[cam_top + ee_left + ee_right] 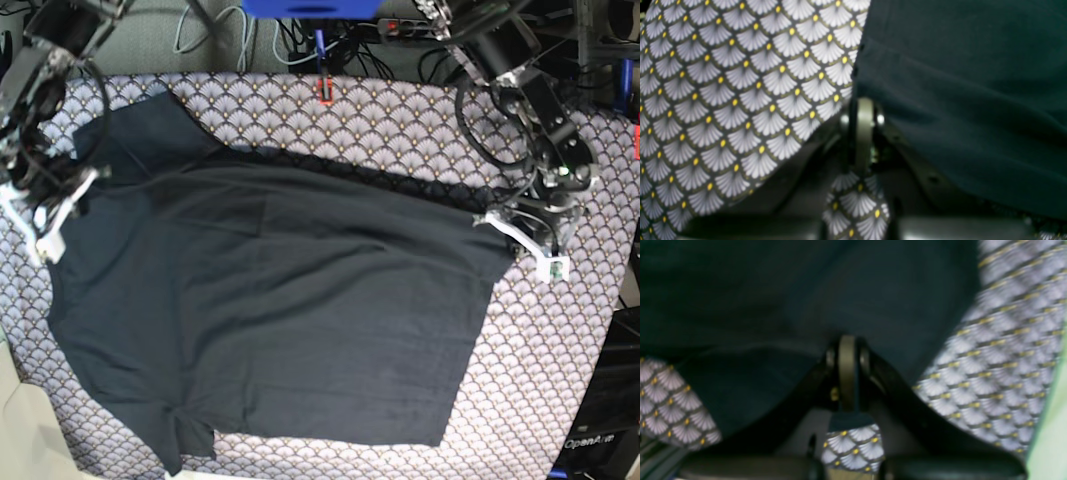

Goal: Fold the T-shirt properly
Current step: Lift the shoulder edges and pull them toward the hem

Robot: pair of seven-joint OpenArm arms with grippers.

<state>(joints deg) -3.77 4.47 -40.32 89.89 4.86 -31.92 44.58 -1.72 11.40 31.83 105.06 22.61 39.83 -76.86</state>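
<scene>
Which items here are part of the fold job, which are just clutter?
Job:
- T-shirt, spread on the patterned cloth
- left claw, shut on the shirt's edge
- right claw, shut on the shirt's opposite edge

Lying about:
- orange clip at the far cloth edge
- cables behind the table

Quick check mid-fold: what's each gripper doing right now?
Left gripper: shut on the T-shirt edge.
Right gripper: shut on the T-shirt.
</scene>
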